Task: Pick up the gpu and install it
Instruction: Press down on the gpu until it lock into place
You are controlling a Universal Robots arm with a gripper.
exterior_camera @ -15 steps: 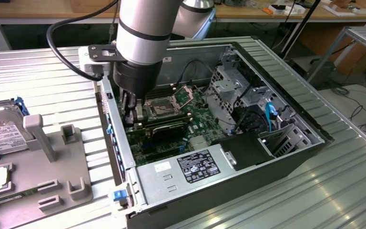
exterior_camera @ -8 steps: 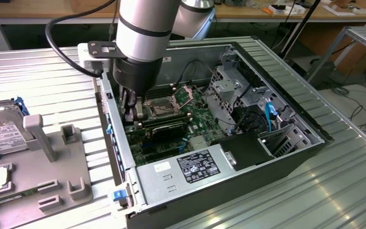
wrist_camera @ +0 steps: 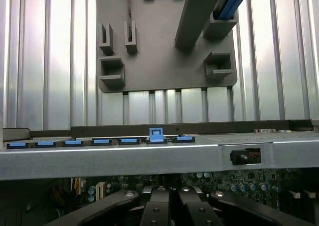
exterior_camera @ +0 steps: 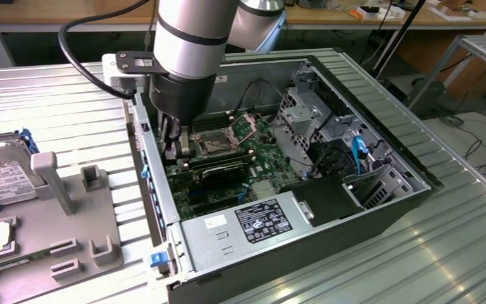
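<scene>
The gpu [exterior_camera: 219,170] stands on edge across the green motherboard inside the open computer case [exterior_camera: 378,120], dark cooler side showing. My gripper [exterior_camera: 176,147] reaches down into the case beside the wall on the exterior view's left, at the gpu's near end. I cannot tell whether it touches the card. In the wrist view my gripper [wrist_camera: 170,211] is shut, its black fingers [wrist_camera: 155,210] pressed together with nothing visible between them, over the motherboard and just inside the case's slot wall [wrist_camera: 149,156].
A grey fixture plate [exterior_camera: 66,221] with a silver hard drive [exterior_camera: 2,171] lies on the exterior view's left, also seen as a grey fixture plate [wrist_camera: 164,46]. The power supply [exterior_camera: 252,221], drive cage [exterior_camera: 311,120] and cables crowd the case. Blue slot clips [wrist_camera: 156,134] line the wall.
</scene>
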